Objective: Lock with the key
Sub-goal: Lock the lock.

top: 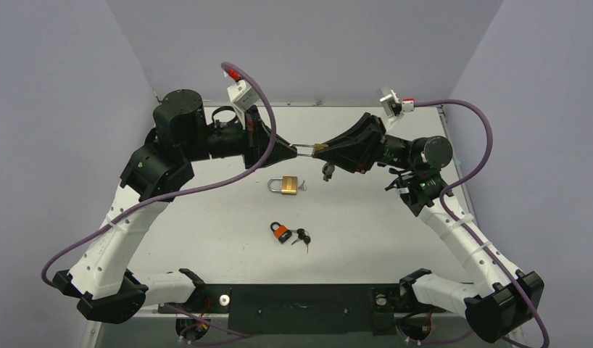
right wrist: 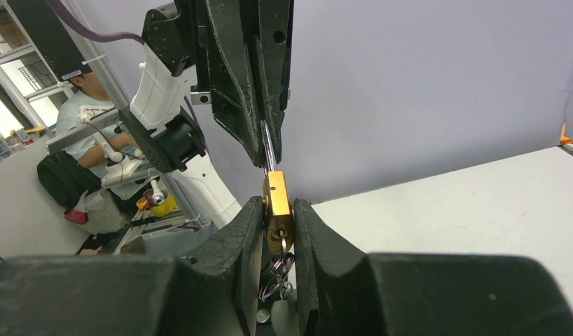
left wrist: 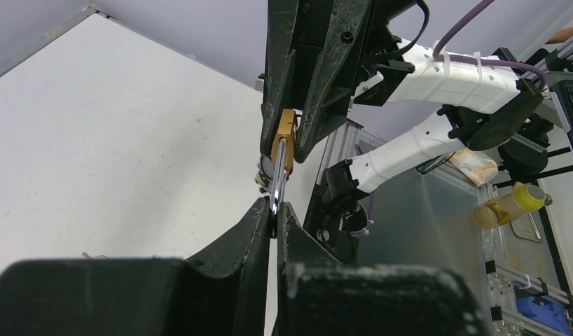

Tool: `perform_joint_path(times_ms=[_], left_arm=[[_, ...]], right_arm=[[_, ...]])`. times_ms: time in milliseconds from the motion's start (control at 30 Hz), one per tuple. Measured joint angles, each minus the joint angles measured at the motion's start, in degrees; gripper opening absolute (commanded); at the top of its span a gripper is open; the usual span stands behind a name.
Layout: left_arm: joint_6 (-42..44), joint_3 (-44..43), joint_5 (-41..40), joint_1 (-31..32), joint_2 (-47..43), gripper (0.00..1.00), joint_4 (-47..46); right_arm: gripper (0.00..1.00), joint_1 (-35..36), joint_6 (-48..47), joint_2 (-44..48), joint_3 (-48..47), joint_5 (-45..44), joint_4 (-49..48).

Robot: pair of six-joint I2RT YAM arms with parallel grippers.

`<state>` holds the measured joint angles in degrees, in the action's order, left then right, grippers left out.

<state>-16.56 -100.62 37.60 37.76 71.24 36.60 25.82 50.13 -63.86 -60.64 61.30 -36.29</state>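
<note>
A brass padlock (top: pixel 320 150) hangs in the air between my two grippers, above the back of the table. My left gripper (top: pixel 293 150) is shut on its steel shackle (left wrist: pixel 278 178). My right gripper (top: pixel 330 151) is shut on the brass body (right wrist: pixel 276 199), which also shows in the left wrist view (left wrist: pixel 286 133). A key (right wrist: pixel 280 240) sits in the keyhole at the body's bottom, and a key ring (right wrist: pixel 275 271) with more keys (top: pixel 327 171) hangs from it. The shackle's ends are hidden by the fingers.
A second brass padlock (top: pixel 286 185) lies on the white table (top: pixel 206 232) below the held one. A small orange padlock (top: pixel 280 232) with black keys (top: pixel 302 238) lies nearer the arms' bases. Grey walls stand around the table.
</note>
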Motion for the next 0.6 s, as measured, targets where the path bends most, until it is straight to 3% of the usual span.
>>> perform_joint_path(times_ms=[600], left_arm=[[-0.63, 2.12, 1.36, 0.63, -1.03, 0.0, -1.49]], right_arm=[[0.0, 3.85, 0.26, 0.61, 0.0, -2.01, 2.58]])
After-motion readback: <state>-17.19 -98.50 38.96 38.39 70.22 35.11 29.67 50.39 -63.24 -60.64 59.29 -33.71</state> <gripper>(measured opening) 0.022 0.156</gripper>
